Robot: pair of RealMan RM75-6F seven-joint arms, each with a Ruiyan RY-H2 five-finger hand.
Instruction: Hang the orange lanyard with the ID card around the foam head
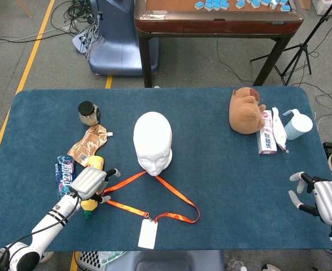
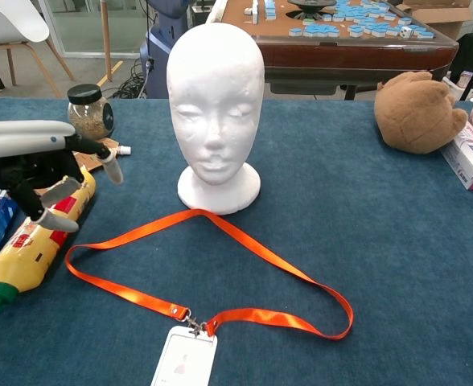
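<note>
Lanyard (image 2: 252,315) lay flat on table (image 1: 239,186) before head (image 2: 216,104), card (image 2: 184,358) cut off (text unreadable). Left hand (image 1: 90,183) hovered empty, fingers apart, over bottle (image 2: 39,241); right hand (image 1: 321,197) also empty, spread.

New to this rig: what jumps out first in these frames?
The white foam head stands upright mid-table, with the orange lanyard lying flat in a loop in front of its base and the ID card at the near edge. The left robot hand hovers by the loop's left end, over a yellow bottle.
</note>
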